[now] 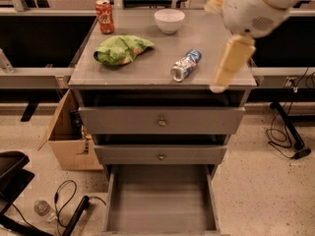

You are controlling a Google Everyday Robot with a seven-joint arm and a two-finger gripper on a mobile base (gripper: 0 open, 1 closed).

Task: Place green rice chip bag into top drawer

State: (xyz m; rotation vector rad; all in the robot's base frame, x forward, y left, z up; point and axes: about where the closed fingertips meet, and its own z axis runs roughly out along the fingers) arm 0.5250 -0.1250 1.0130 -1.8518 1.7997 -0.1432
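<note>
Looking at an open, empty claw (212, 47) hanging over the right edge of the table (147, 77). Got the green chip bag (120, 49) lying flat well off to its left, past the crushed can (185, 65), long side running roughly left-right toward the claw. Probably needs a long reach leftward first. Also worth noting the top drawer (161, 121), below and left, looking partly open.

The gripper (216, 48) hangs over the cabinet top's (147, 75) right edge. Just left of it lies the crushed can (185, 65), farther left the chip bag (122, 49). Behind-left stands the bowl (169, 20), beyond it the upright can (104, 16).
</note>
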